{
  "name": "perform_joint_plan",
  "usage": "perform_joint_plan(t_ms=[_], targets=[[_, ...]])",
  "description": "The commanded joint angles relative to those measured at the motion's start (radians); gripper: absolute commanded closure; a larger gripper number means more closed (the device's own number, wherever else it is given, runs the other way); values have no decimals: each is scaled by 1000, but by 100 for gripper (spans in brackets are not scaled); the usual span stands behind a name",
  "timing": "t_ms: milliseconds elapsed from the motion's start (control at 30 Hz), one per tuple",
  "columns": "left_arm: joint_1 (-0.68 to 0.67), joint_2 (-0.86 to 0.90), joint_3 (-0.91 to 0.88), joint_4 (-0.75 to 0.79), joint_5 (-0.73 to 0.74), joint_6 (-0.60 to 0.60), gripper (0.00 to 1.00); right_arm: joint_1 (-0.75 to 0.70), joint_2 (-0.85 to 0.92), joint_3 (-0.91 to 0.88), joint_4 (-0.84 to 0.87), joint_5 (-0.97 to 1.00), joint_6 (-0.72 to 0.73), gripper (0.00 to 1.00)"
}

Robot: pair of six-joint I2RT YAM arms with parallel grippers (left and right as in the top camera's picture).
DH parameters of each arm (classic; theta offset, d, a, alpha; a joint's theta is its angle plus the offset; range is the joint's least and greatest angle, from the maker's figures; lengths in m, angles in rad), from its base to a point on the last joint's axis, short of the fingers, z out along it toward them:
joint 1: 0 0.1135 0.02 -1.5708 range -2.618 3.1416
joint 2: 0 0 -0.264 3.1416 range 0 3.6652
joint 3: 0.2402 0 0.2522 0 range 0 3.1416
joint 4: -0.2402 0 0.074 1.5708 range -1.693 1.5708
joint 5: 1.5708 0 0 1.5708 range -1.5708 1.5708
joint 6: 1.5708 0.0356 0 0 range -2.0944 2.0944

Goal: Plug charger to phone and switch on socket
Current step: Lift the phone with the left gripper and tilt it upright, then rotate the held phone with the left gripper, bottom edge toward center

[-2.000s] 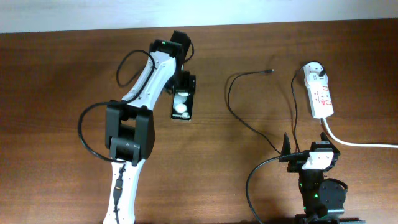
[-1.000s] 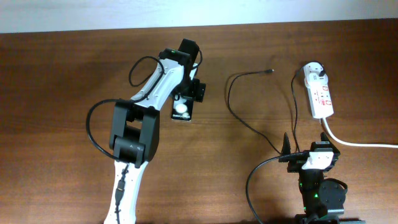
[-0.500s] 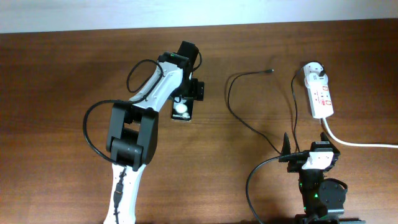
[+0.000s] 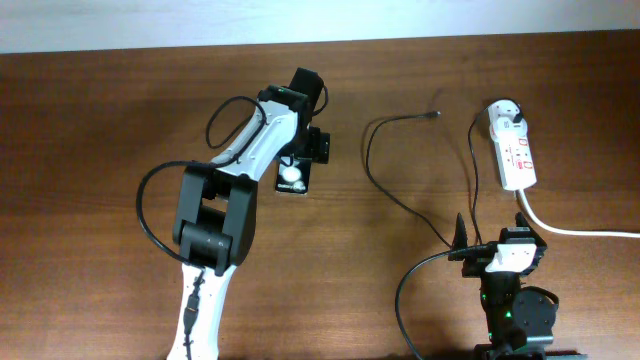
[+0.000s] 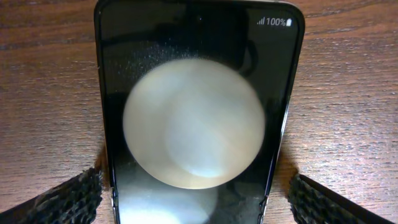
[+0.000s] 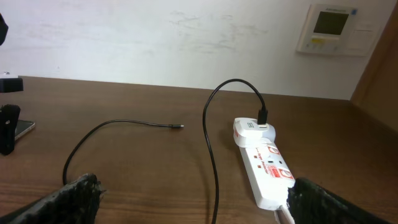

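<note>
Straddling the phone (image 5: 196,124), left jaws gape wide — right jaws too, empty.

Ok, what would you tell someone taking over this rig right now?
Left gripper: open, low over the phone, jaws straddling it, not clamped.
Right gripper: open, empty, near its base, facing the socket.
Charger: its adapter sits in the socket's far end; its connector tip lies loose on the table, between phone and socket.
Done: adapter in the socket.
Left: pick up the connector tip, plug it into the phone, switch the socket on. Whether the switch is already on cannot be told.
</note>
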Motion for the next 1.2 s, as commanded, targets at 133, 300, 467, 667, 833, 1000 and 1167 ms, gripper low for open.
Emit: perform_joint_plan(t_ms=[133, 300, 467, 667, 833, 1000, 1167], targets=[[-18, 48, -44, -9, -25, 20, 1, 5, -6, -9, -4, -6, 4, 1], [-18, 48, -44, -10, -25, 20, 16, 5, -6, -9, -4, -6, 4, 1], [-18, 48, -44, -10, -25, 20, 22, 5, -6, -9, -4, -6, 4, 1], [-11, 47, -43, -10, -25, 19, 30, 5, -6, -9, -4, -6, 4, 1], [-11, 19, -35, -31, -18, 20, 36, 5, -6, -9, -4, -6, 4, 1], [-11, -107, 0, -136, -18, 20, 41, 5, -6, -9, -4, -6, 4, 1], [-11, -243, 0, -209, -17, 19, 43, 5, -6, -9, -4, -6, 4, 1]])
